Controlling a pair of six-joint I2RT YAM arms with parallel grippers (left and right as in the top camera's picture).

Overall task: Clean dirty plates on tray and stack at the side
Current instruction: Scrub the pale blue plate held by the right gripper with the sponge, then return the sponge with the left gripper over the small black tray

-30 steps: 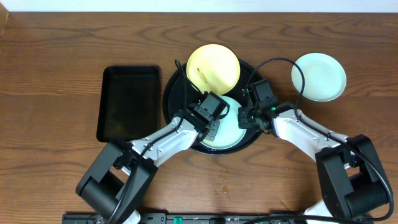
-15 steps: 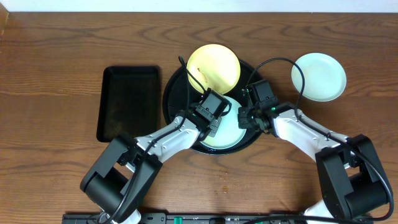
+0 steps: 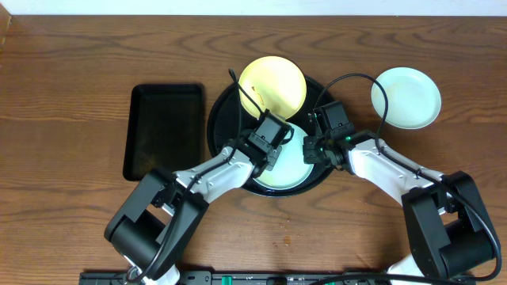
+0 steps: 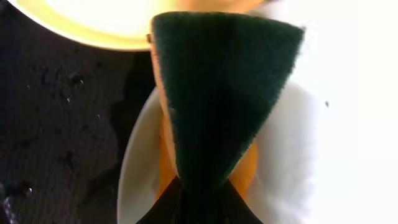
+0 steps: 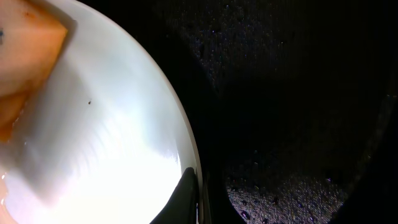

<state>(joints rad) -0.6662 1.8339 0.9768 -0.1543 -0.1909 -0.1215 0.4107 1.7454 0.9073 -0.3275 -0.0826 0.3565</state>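
The mint plate (image 3: pixel 295 165) lies flat at the front of the tray (image 3: pixel 215 119) (round, so no long axis), its bare face spreading right of the sponge (image 4: pixel 217 93) clamped in the left tool (image 3: pixel 272 161), w/ the right tool (image 3: pixel 310 152) at its right rim, grip we can't tell.

Both arms are extended inward toward each other, the left gripper (image 4: pixel 199 208) being clamped on a sponge (image 4: pixel 217 93) and the right gripper (image 5: pixel 196 200) pinched onto the rim of a plate (image 5: pixel 112 143).
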